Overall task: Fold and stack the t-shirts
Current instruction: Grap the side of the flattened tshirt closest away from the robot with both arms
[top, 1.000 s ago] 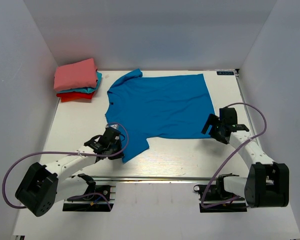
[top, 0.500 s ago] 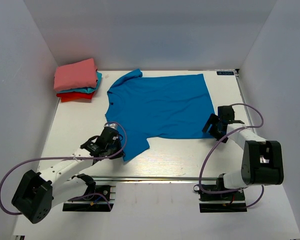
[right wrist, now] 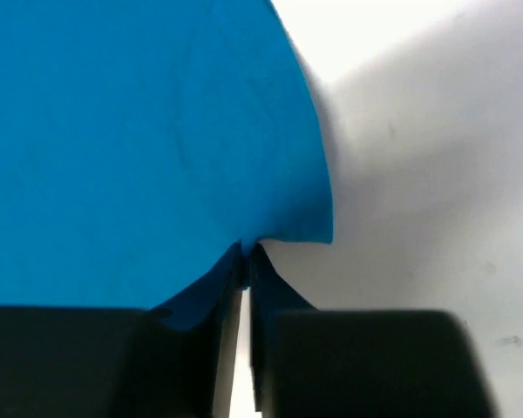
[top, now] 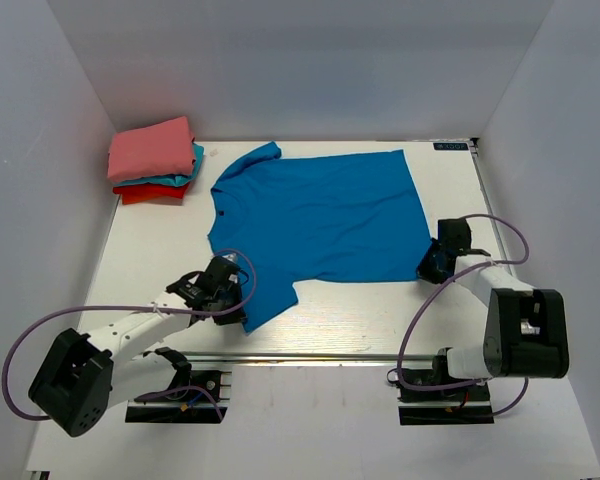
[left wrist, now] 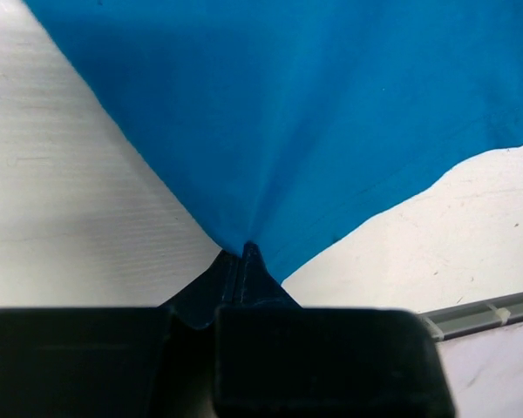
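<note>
Your left gripper (left wrist: 244, 257) pinches the blue t-shirt (top: 320, 215) sleeve tight; your right gripper (right wrist: 247, 257) clamps its hem corner.

A robot lab's test booth: plain white walls (top: 300, 70) box in a white table (top: 360, 320) (two arms (top: 130, 330) bolted at its near rail (top: 310, 356)).

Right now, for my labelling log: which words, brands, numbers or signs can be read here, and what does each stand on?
Dark label at the far right corner of the table: pale marks, too small to read.
Blue t-shirt and folded pile: no print visible.
</note>
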Controlling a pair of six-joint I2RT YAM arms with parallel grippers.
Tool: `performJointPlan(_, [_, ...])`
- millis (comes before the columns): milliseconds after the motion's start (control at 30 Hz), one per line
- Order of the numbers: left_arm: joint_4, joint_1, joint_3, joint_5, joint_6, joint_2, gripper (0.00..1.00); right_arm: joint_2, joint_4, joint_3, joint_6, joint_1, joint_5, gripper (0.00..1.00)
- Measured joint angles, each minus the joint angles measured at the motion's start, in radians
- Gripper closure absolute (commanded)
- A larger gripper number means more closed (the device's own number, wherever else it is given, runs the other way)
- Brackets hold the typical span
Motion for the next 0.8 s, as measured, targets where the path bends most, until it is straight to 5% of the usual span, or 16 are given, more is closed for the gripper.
performJointPlan(33, [-0.006,0.0,0.003,0.006,0.0,0.004,1.0,-0.019,-0.011,-0.013,-0.001,0.0,-0.004,1.0])
performJointPlan(500, [-0.134,0.0,0.044,0.106,0.037,-0.049,1.0,-0.311,-0.179,-0.149,-0.018,0.001,-0.045,1.0])
performJointPlan(800, [-0.117,0.0,0.145,0.14,0.041,-0.032,1.0,-0.325,-0.21,-0.145,-0.047,0.001,-0.059,1.0])
